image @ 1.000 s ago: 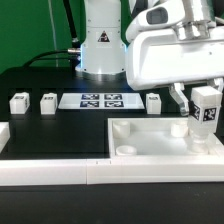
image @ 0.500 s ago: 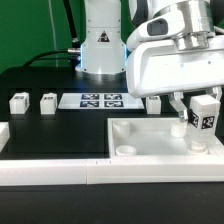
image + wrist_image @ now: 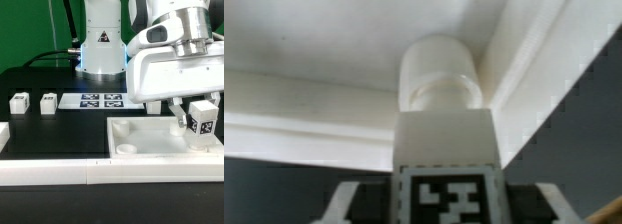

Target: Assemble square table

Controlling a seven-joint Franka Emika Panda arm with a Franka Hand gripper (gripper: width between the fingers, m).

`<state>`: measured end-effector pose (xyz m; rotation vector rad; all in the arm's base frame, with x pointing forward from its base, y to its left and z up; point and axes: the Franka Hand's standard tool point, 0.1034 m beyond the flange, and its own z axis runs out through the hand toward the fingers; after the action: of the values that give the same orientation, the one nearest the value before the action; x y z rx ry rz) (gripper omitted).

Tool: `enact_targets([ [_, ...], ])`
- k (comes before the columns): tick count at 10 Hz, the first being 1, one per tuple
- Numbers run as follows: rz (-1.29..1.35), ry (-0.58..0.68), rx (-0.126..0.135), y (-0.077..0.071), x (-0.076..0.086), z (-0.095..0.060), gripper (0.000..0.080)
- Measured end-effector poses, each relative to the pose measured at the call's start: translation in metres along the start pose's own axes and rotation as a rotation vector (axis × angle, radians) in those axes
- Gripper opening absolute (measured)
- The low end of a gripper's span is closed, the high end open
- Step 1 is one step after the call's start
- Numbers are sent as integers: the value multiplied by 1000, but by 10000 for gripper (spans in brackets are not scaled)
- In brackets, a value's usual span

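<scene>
The square table top [image 3: 150, 141], a white tray with a raised rim, lies at the exterior view's right front. My gripper [image 3: 197, 116] is shut on a white tagged leg [image 3: 204, 118] and holds it upright over the top's near right corner. In the wrist view the leg [image 3: 446, 100] runs down from between my fingers [image 3: 359, 201] into the corner of the top [image 3: 313, 105]; whether it touches is hidden. Two more legs [image 3: 18, 101] [image 3: 48, 101] stand at the far left.
The marker board [image 3: 100, 100] lies flat at the back centre. A long white rail [image 3: 90, 173] runs along the front edge, and a short white block [image 3: 3, 134] sits at the left edge. The robot base [image 3: 100, 45] stands behind.
My gripper has come down with the leg, bringing it lower toward the top's near right corner. The gripper body now partly covers the leg that stood to the right of the marker board.
</scene>
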<state>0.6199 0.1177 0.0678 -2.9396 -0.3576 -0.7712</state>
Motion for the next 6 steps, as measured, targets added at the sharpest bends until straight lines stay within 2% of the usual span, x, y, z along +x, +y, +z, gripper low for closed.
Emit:
enact_targets([
  [2, 27, 50, -15, 0, -2, -1, 287],
  [5, 29, 54, -19, 1, -2, -1, 291],
  [6, 29, 54, -19, 1, -2, -1, 506],
])
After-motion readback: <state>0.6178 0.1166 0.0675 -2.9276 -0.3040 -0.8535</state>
